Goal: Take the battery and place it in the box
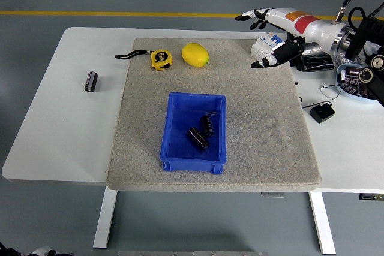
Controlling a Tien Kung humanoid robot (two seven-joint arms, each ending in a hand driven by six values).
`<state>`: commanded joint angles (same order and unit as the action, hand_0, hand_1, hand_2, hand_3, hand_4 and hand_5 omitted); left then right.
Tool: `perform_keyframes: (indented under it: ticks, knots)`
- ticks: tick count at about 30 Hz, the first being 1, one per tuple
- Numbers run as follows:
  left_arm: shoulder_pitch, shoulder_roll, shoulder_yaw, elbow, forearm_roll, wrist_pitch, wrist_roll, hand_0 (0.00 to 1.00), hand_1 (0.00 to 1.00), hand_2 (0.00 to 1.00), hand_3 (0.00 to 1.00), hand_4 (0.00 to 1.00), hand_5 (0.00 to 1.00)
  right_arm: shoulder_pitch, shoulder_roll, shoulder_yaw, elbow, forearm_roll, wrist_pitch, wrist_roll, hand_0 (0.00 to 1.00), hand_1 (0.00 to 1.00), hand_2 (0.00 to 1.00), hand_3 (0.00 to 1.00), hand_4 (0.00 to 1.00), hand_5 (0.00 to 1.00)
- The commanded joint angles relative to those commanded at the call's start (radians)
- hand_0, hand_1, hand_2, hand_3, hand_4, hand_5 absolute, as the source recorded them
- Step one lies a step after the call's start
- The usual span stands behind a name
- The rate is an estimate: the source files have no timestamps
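blue box (180, 148) holds two batteries (203, 132); right robot hand (273, 35) spread wide, empty.

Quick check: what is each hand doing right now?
Left hand: not in view.
Right hand: open, fingers spread, holding nothing, raised over the table's far right corner.

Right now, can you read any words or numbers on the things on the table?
No text can be read.
Yellow tape measure: its dark round label is too small to read.
Batteries in the blue box: no print can be made out.
Battery on the bare table: no print can be made out either.
White device by the right hand: markings blurred.
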<state>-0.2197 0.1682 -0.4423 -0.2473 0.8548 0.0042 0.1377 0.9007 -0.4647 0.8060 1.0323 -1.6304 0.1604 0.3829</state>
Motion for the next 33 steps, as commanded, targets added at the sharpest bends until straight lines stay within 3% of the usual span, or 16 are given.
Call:
perform_keyframes:
  ticks: [4,5,10,11,14,16,17,22,23,24,26,33]
  knots:
    - [0.009,-0.011,0.034,0.002,-0.029,0.007,-0.018,0.746,0.701,0.701,0.564,0.600,0.525,-0.111,-0.083,0.085,0.107,0.169,0.011,-0.033,0.722,0.734,0.834,0.865,0.998,0.382]
    - [0.012,-0.015,0.037,0.003,-0.028,0.007,-0.020,0.745,0.701,0.704,0.564,0.600,0.527,-0.147,-0.111,0.114,0.142,0.214,0.005,-0.049,0.802,0.802,0.855,0.888,0.998,0.632]
    - [0.020,-0.034,0.022,0.009,0.005,0.016,-0.021,0.745,0.701,0.704,0.564,0.600,0.527,-0.319,-0.193,0.235,0.278,0.422,-0.061,-0.099,0.802,0.802,0.855,0.888,0.998,0.632]
    - [0.021,-0.039,0.016,0.009,0.017,0.015,-0.019,0.746,0.703,0.715,0.564,0.599,0.524,-0.350,-0.203,0.259,0.301,0.461,-0.070,-0.107,0.852,0.846,0.895,0.926,0.998,0.810]
    - [0.023,-0.046,0.009,0.008,0.043,0.010,-0.017,0.746,0.703,0.715,0.564,0.599,0.524,-0.453,-0.212,0.340,0.360,0.585,-0.079,-0.119,0.852,0.846,0.895,0.926,0.998,0.810]
    - [0.023,-0.049,0.009,0.009,0.060,0.015,-0.019,0.746,0.703,0.715,0.564,0.599,0.524,-0.534,-0.197,0.408,0.398,0.674,-0.076,-0.127,0.852,0.846,0.895,0.926,0.998,0.810]
    - [0.023,-0.049,0.005,0.010,0.068,0.017,-0.018,0.747,0.705,0.735,0.564,0.601,0.527,-0.563,-0.191,0.432,0.408,0.701,-0.073,-0.131,0.865,0.851,0.891,0.923,0.998,0.907]
    - [0.019,-0.046,0.011,0.011,0.073,0.024,-0.022,0.747,0.705,0.735,0.564,0.601,0.527,-0.728,-0.134,0.545,0.459,0.718,-0.035,-0.168,0.865,0.851,0.891,0.923,0.998,0.907]
    - [0.019,-0.045,0.011,0.011,0.076,0.024,-0.022,0.750,0.705,0.732,0.565,0.602,0.527,-0.759,-0.115,0.563,0.467,0.737,-0.034,-0.172,0.868,0.848,0.885,0.917,0.998,0.985]
    - [0.019,-0.044,0.012,0.012,0.078,0.026,-0.022,0.750,0.705,0.732,0.565,0.602,0.527,-0.785,-0.098,0.578,0.473,0.755,-0.033,-0.176,0.868,0.848,0.885,0.917,0.998,0.985]
    - [0.019,-0.043,0.015,0.014,0.073,0.032,-0.023,0.750,0.705,0.732,0.565,0.602,0.527,-0.841,-0.046,0.616,0.476,0.783,-0.037,-0.188,0.868,0.848,0.885,0.917,0.998,0.985]
    - [0.033,-0.049,-0.016,0.017,0.113,0.025,-0.011,0.750,0.706,0.726,0.566,0.604,0.530,-0.984,0.200,0.737,0.433,0.729,-0.055,-0.234,0.876,0.847,0.882,0.912,0.998,0.990]
